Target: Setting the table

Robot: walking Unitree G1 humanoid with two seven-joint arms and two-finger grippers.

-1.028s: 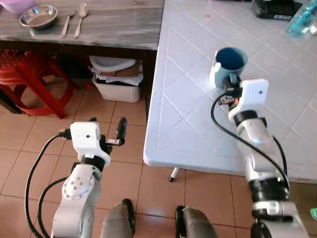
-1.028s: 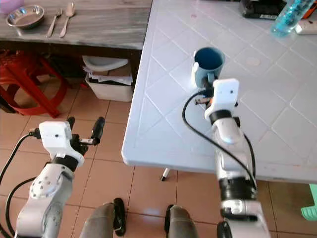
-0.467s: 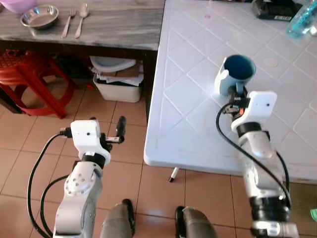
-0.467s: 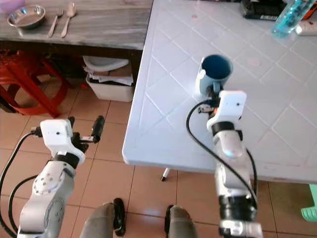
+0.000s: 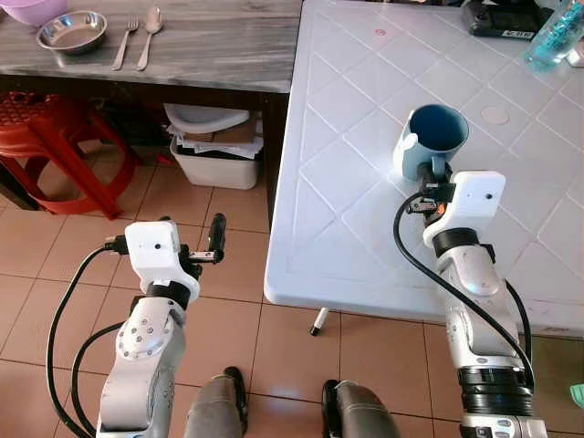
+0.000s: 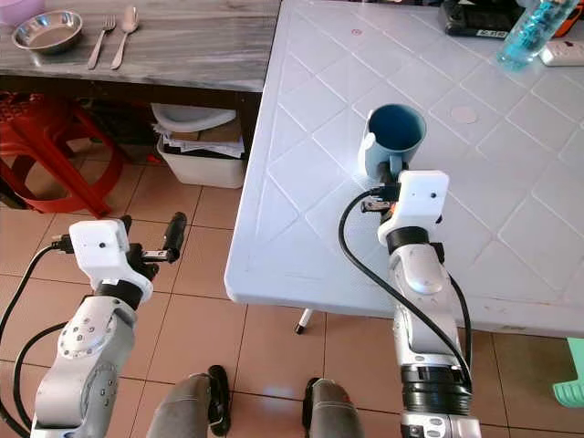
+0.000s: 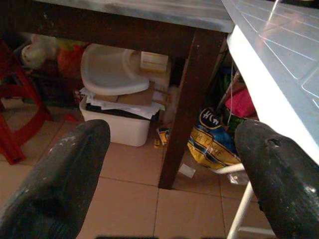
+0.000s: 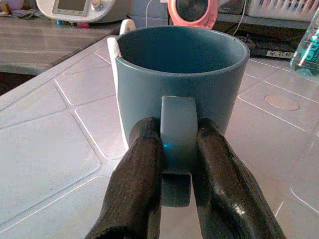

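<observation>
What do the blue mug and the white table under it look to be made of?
The blue mug, held by its handle in the right pincer, looks like glazed ceramic: thick wall, smooth even colour, soft sheen. The white table looks like moulded plastic: a pressed diamond pattern, rounded edge and glossy glare. Neither can be told for sure from looks alone.
</observation>
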